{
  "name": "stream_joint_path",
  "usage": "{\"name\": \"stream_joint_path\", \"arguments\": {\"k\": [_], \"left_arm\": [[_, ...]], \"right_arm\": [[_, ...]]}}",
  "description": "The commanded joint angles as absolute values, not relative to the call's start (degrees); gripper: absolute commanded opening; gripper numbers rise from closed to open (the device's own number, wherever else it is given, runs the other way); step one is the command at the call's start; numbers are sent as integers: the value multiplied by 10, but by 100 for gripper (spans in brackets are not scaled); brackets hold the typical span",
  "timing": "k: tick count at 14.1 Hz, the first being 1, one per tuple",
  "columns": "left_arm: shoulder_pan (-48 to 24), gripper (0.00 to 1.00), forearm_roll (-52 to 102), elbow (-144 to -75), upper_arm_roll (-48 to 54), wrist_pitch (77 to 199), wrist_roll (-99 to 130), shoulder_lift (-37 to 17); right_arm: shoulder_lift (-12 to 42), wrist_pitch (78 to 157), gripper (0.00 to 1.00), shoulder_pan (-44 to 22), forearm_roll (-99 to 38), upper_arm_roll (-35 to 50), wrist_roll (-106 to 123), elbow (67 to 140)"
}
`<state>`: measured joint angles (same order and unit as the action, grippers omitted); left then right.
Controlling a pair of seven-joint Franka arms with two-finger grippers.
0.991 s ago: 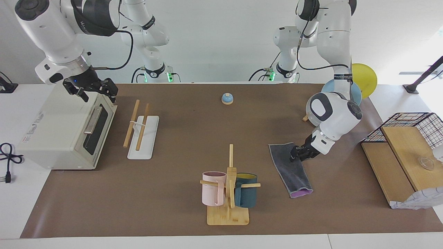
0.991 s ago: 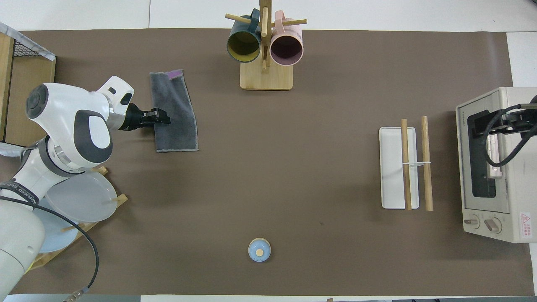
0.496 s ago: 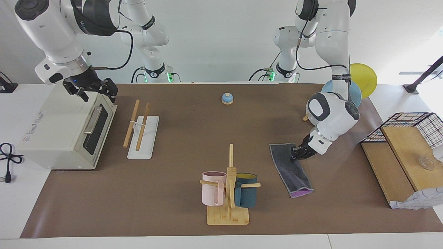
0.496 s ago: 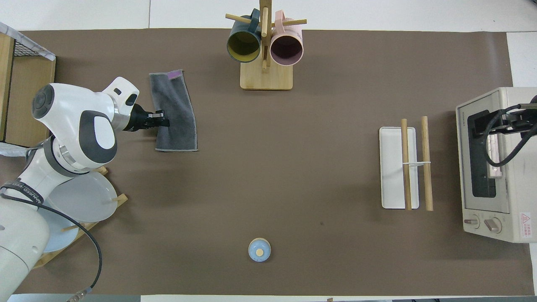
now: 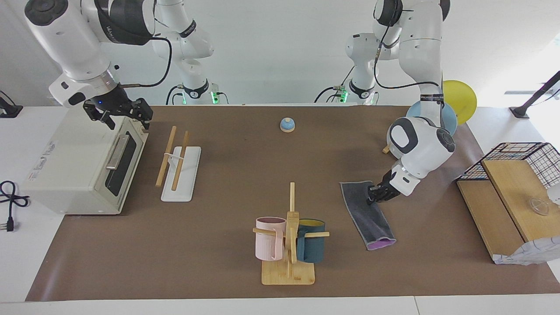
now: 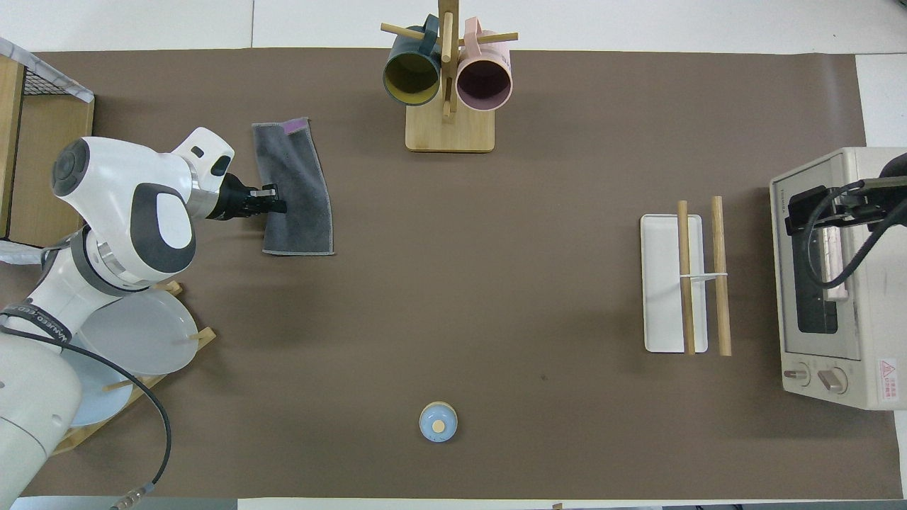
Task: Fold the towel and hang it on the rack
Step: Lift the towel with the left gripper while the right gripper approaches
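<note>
The towel (image 5: 366, 213) lies folded on the table, dark grey face up, with a purple strip showing at its end away from the robots; it also shows in the overhead view (image 6: 297, 191). My left gripper (image 5: 372, 195) is down at the towel's long edge on the left arm's side, fingers closed on that edge (image 6: 275, 207). The rack (image 5: 180, 164), two light-wood rods on a white base, stands toward the right arm's end (image 6: 684, 283). My right gripper (image 5: 124, 119) hangs open over the toaster oven's top front edge.
A toaster oven (image 5: 83, 162) stands beside the rack. A bamboo mug stand (image 5: 289, 245) holds a pink and a teal mug. A small blue bell (image 5: 287, 125) sits near the robots. A plate stand (image 6: 120, 354) and a wooden box with a wire basket (image 5: 507, 192) are at the left arm's end.
My left gripper has closed on the towel's edge. My right gripper has drifted a little toward the rack over the oven.
</note>
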<state>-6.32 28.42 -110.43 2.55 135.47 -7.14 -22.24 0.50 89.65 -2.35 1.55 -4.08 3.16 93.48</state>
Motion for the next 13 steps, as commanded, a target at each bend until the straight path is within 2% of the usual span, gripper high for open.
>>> {"name": "stream_joint_path", "arguments": {"k": [1, 8, 10, 13], "left_arm": [[-64, 0, 285, -1057, 18, 1301, -20, -229], [-68, 0, 282, -1015, 16, 1216, 111, -190], [-69, 0, 273, -1001, 16, 1193, 148, -180], [-70, 0, 265, -988, 19, 1180, 230, -161]], "right_arm": [[-11, 901, 100, -25, -29, -39, 40, 955], [-11, 895, 100, -29, -135, -38, -84, 958], [-11, 899, 100, -59, -185, -38, -165, 957], [-11, 946, 100, -76, -268, -38, -286, 968]]}}
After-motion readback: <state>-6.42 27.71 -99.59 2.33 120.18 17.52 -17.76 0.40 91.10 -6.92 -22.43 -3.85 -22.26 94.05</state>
